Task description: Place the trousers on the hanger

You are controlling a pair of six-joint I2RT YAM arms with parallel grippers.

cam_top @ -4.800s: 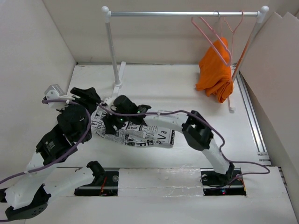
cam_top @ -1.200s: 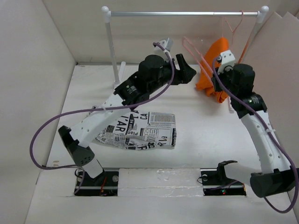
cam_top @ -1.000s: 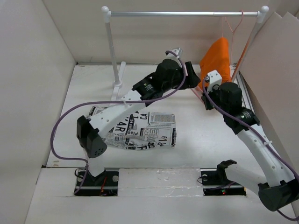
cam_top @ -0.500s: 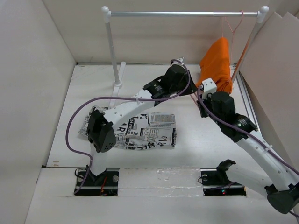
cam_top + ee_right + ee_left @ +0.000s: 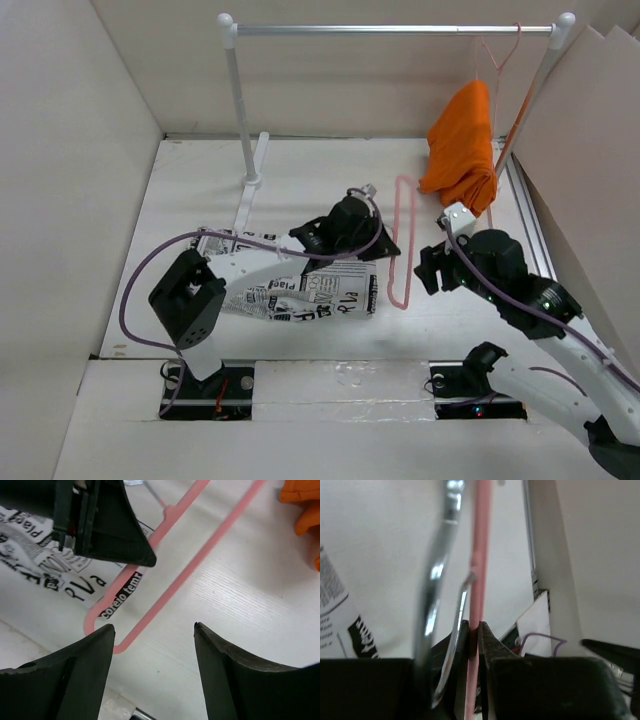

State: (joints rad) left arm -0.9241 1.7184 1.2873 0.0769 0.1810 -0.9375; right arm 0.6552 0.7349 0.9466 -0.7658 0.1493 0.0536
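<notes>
Well above the white tabletop (image 5: 300,170), the left claw (image 5: 474,630) pinches the hanger (image 5: 481,530) near its hook, a grip best held firm while the released right claw (image 5: 152,626) fetches the trousers (image 5: 300,290).

Both arms are built alike: white link shells between bulky black joint housings. A purple cable (image 5: 125,310) loops off the left arm (image 5: 185,300); a second purple cable (image 5: 520,311) runs along the right arm (image 5: 495,262). A small white block (image 5: 456,216) sits on the right wrist. The 2 black bases (image 5: 205,385) sit in dark slots at the near edge of the table (image 5: 300,170). The left gripper (image 5: 473,625) and right gripper (image 5: 152,625) have matte black, wedge-shaped fingers (image 5: 230,680).
</notes>
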